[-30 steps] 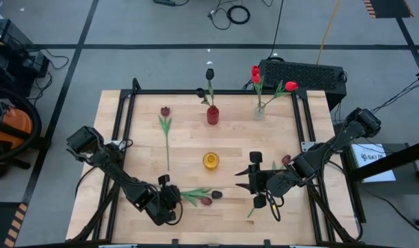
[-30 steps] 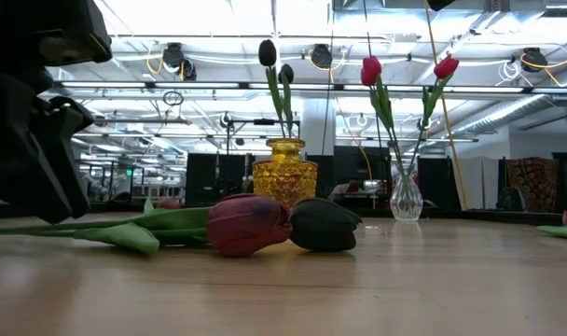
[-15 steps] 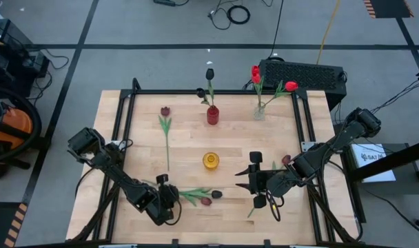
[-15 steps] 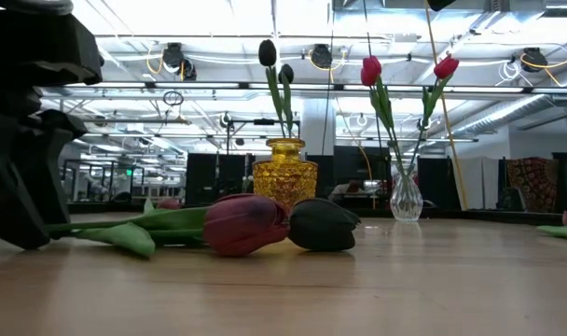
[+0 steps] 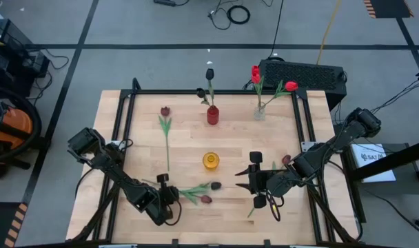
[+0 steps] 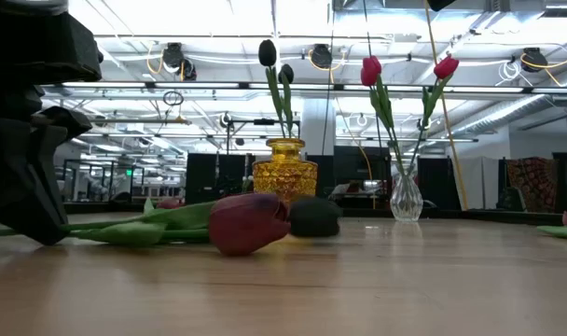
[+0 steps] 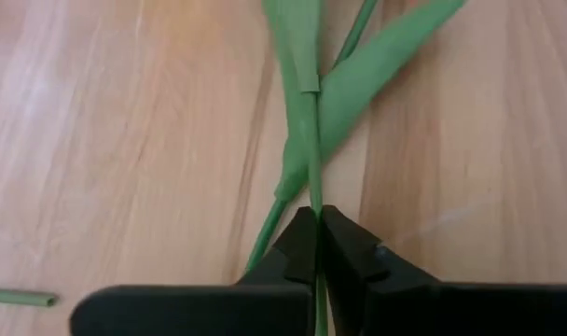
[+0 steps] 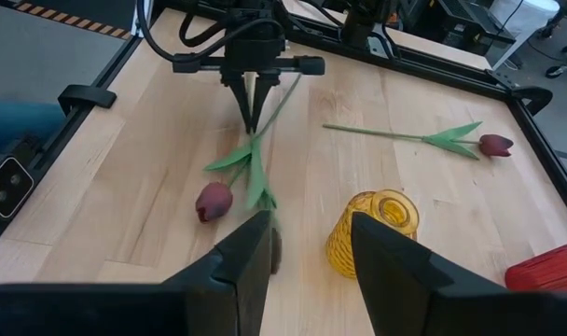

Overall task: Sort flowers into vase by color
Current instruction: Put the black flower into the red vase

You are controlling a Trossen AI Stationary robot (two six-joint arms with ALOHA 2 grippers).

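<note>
Left tool [image 7: 313, 222] pinched tight on a thin green tulip stem [image 7: 307, 140] at the tabletop's [image 5: 182, 145] near edge | right tool [image 8: 307, 233] half-spread, holding nothing | loose tulips: one maroon [image 5: 206, 200] and one near-black [image 5: 215, 185] by the left tool, one maroon [image 5: 165, 111] farther back | vases: yellow [image 5: 210, 160], red [image 5: 213, 115], clear [image 5: 259, 111] — three.

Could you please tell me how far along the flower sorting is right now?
Done: two dark tulips stand in the red vase, two red tulips in the clear vase. In hand: the left gripper is shut on a stem. Left: the yellow vase is empty; maroon tulips lie on the table. The right gripper waits open.
</note>
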